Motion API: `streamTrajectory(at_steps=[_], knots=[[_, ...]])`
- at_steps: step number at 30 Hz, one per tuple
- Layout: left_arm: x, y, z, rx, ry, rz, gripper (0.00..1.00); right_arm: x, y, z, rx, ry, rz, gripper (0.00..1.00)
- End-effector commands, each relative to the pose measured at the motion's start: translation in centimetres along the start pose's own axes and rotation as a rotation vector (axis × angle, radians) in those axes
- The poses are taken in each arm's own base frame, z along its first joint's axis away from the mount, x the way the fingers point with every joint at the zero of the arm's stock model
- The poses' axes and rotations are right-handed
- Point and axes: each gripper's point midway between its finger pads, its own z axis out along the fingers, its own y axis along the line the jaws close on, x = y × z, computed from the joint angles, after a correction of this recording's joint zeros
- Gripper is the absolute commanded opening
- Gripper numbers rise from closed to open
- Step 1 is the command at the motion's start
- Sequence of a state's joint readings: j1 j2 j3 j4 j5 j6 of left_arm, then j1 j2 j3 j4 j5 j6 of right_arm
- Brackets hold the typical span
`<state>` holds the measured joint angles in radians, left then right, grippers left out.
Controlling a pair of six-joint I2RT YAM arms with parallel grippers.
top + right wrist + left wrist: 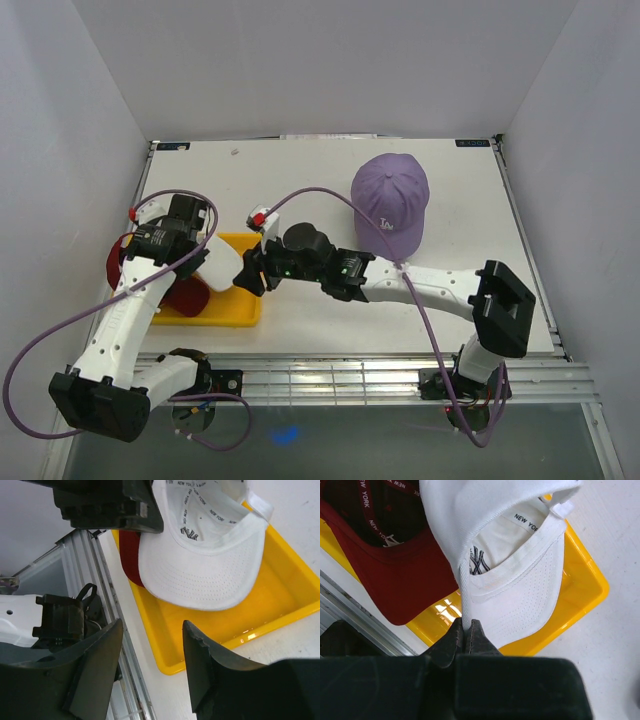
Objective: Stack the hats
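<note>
Lot: three caps, one held.
Top: purple cap [390,205] on bench [300,190], far right; red cap [185,295] at left end of yellow tray [235,312]. Left wrist: left fingers [460,637] clamped on white cap [520,595] rim, above tray. Right wrist: right fingers [107,650] apart, near tray.

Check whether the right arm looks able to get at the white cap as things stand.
Probably yes. The right gripper is open and faces the white cap brim-first above the yellow tray, with nothing between them. The left gripper pinches the cap at another edge, so it should not block.
</note>
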<state>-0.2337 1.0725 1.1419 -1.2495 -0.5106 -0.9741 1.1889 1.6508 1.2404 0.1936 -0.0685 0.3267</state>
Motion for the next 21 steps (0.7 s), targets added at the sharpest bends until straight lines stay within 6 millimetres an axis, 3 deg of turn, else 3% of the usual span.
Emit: streamTrajectory(at_steps=[1,5,21], knots=[[-1.0,-1.3,-1.4,0.078,-0.005,-0.024,0.00,-1.9,0.5,1.2,0.058,-0.042,-0.160,0.58],[-0.9,-1.7,-1.9,0.107,0.009,-0.026,0.00,-1.3,1.7,2.5,0.099,-0.018,-0.261,0.60],[-1.9,-2.8,-4.8,0.218,0.019,-0.034,0.00,-0.4,1.0,5.2,0.204,-0.012,-0.396,0.64]])
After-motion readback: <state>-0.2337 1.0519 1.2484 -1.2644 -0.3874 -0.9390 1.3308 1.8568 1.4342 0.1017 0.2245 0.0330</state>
